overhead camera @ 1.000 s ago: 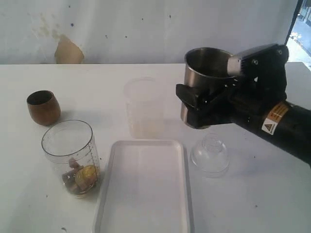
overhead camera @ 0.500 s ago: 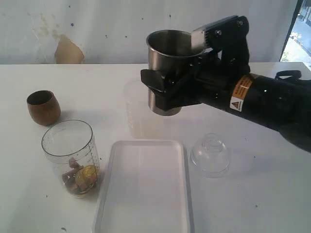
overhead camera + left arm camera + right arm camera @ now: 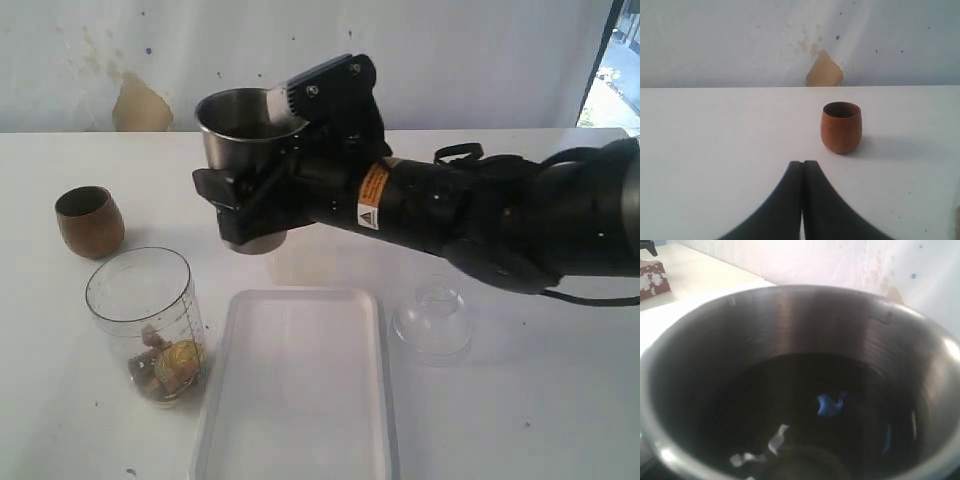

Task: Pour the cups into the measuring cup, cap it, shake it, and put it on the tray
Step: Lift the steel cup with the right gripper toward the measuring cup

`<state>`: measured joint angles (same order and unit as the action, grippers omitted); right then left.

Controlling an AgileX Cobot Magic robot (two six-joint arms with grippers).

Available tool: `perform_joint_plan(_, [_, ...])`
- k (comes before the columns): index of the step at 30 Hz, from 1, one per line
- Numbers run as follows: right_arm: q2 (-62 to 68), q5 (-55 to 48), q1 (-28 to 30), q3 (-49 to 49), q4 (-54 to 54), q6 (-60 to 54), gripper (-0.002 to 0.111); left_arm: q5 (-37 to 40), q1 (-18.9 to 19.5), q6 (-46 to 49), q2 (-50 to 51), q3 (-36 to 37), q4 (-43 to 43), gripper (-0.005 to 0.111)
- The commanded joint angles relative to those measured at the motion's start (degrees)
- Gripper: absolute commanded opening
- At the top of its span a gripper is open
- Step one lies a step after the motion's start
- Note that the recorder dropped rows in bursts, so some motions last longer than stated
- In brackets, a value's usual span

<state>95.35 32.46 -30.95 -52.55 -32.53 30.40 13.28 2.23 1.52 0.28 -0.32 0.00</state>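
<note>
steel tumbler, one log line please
right gripper: holds brushed-steel tumbler aloft, not pouring | clear graduated measuring cup: uncapped | left gripper: shut, empty

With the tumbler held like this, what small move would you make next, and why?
Probably move the tumbler over the measuring cup: the right gripper holds it upright with bits inside, not yet above the cup's mouth.

White table, dotted with a few dark specks. On it, right of centre, clear dome, rim down. Further back, near the middle, frosted beaker, upright, mostly hidden. Behind, pale stained wall with tan peeled patch and scattered blue specks. At far right edge, bright window strip. In right wrist view, reddish-brown block, flecked white.
</note>
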Motion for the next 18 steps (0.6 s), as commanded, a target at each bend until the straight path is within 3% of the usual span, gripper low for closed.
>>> perform_joint_plan(1, [1.79, 2.16, -1.83, -3.62, 0.51, -1.98, 0.000, -0.17, -0.11, 0.32, -0.28, 0.32, 0.00, 0.000])
perform_joint_plan(5, [3.53, 1.00, -2.92, -5.76, 0.51, -3.83, 0.000, -0.17, -0.11, 6.13, -0.28, 0.32, 0.00, 0.000])
perform_joint_plan(18, [7.65, -0.67, -3.27, -8.33, 1.17, -11.88, 0.000, -0.17, -0.11, 6.04, -0.28, 0.32, 0.00, 0.000])
